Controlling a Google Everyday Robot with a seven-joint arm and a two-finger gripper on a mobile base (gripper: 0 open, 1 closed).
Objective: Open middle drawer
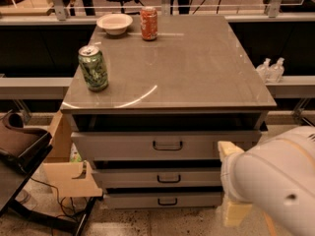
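Clearly, our pale cream pincer (231, 181) sits low at the right, just beside the right end of the wide shallow grey metal middle drawer (128, 178), second of three under the grey worktop (197, 68), and it is wide open.

You're on a single camera here, high and close in front of the cabinet (167, 77), tilted down over its top and across the three drawer fronts. Your own white arm (275, 181) fills the lower right corner, with the gripper (232, 181) low there, beside the middle drawer (147, 178).
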